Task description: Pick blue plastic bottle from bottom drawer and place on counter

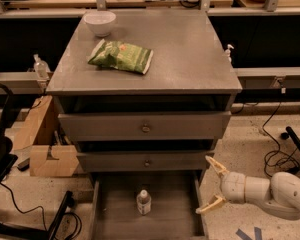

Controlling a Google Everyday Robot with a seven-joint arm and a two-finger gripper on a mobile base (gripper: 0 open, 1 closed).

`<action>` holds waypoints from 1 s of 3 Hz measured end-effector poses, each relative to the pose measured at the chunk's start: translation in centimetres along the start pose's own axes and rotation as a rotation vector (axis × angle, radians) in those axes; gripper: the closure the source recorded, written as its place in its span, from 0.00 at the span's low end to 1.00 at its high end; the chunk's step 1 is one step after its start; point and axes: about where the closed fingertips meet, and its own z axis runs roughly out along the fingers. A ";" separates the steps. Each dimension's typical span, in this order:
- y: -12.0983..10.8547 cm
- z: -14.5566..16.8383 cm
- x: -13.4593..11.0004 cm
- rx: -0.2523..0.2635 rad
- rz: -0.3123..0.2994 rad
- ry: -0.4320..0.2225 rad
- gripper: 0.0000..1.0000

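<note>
The bottle [144,202] is seen upright on the flat grey floor of the pulled-out bottom drawer [115,209]. It stands at about 9 o'clock from the gripper [213,186], which is held beside the drawer's right wall. The pale, tapered fingers [216,165] are spread wide and nothing is held. The bottle is made of clear plastic and white-capped. The smooth grey counter [190,54] is occupied by a crinkled green bag [121,57] and a white bowl [100,23].
</note>
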 end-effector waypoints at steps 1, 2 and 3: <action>0.0 0.3 0.2 -0.002 0.002 0.000 0.00; 0.7 4.5 3.2 -0.028 0.030 -0.006 0.00; 1.9 11.6 8.2 -0.054 0.037 -0.069 0.00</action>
